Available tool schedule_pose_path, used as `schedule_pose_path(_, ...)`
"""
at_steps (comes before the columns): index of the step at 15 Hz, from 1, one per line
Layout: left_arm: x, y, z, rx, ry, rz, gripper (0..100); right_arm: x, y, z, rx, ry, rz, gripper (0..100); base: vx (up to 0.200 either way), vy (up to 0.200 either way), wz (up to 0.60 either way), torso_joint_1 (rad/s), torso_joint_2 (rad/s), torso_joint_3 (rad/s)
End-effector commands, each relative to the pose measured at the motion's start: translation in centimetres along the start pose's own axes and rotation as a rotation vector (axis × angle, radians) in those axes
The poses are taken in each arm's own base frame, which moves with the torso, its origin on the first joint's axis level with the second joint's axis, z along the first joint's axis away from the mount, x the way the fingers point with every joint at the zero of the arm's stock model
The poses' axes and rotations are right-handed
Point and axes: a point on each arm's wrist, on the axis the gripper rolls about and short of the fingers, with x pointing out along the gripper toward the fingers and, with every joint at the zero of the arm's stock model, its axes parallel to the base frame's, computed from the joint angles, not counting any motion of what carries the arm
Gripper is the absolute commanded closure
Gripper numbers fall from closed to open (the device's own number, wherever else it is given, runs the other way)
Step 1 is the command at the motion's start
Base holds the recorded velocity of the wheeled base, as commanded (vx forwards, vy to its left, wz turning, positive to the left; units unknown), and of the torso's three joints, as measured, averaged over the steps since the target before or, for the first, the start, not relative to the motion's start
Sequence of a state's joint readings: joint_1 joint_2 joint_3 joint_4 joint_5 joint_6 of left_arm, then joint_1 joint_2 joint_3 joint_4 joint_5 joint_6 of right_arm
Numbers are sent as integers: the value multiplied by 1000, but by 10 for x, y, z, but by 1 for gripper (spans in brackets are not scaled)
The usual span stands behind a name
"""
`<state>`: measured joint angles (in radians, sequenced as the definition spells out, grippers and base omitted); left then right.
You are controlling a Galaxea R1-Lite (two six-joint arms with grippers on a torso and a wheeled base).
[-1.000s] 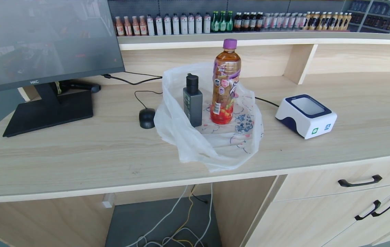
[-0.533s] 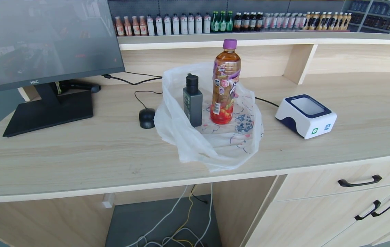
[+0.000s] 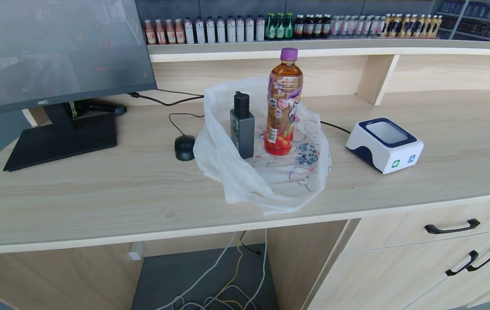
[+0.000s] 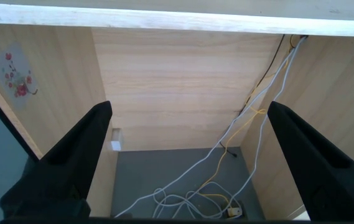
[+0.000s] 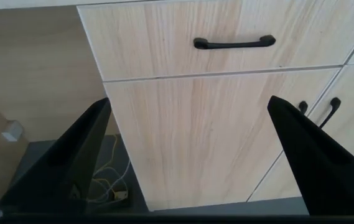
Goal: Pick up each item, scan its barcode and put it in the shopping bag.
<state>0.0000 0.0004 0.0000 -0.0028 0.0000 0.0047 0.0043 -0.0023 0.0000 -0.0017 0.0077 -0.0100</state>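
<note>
On the wooden counter [image 3: 98, 193] a thin white shopping bag [image 3: 245, 181] lies open and slumped. Two items stand upright inside it: a tall orange drink bottle [image 3: 283, 103] with a purple cap, and a dark grey bottle [image 3: 241, 127] with a black cap to its left. A white and blue barcode scanner [image 3: 385, 145] sits to the right of the bag. My left gripper [image 4: 189, 162] hangs open below the counter edge, facing the leg space. Lower down on the other side, my right gripper [image 5: 186, 165] is open in front of a drawer front. Neither holds anything.
A monitor [image 3: 51, 51] on a black stand fills the counter's left, with a black mouse [image 3: 184, 147] beside the bag. A raised shelf runs along the back. Drawers with black handles [image 5: 234, 43] sit under the right side. Loose cables [image 4: 226, 186] hang in the leg space.
The head view has shifted by a hair. Nothing on the counter has moved.
</note>
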Motion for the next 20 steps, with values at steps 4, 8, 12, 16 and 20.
schedule_pose_path(4,0,0,0,5,-1,0,0,0,0,0,-1,3,0,0,-50,0,0,4,3,-1)
schedule_pose_path(8,0,0,0,5,-1,0,0,0,0,0,-5,2,2,0,0,0,0,7,14,-1)
schedule_pose_path(12,0,0,0,3,-1,0,0,0,0,0,-7,2,2,0,0,-200,0,-2,4,2)
schedule_pose_path(16,0,0,0,-3,-1,0,0,0,0,0,-8,3,0,0,0,-200,0,4,4,1)
schedule_pose_path(20,0,0,0,-6,-1,0,0,0,0,0,-11,2,2,0,0,-200,0,6,4,1)
